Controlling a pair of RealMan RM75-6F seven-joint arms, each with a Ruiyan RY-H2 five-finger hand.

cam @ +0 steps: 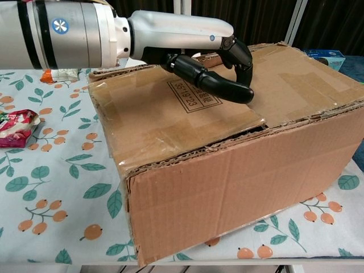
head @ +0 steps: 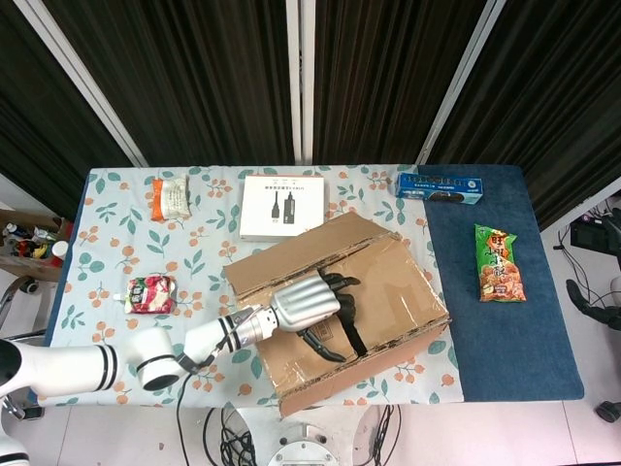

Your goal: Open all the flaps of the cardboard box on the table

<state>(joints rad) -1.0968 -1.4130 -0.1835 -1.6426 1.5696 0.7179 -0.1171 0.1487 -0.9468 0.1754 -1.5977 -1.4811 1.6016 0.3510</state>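
Cardboard box (cam: 227, 170) short flaps lie closed, long far flap folded outward; left hand (head: 309, 301), empty, fingers (cam: 242, 57) curled at the centre seam, toward 3 o'clock; opening not begun

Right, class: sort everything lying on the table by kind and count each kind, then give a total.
Cardboard boxes: 1
Snack packets: 3
Blue cartons: 1
White product boxes: 1
Total: 6
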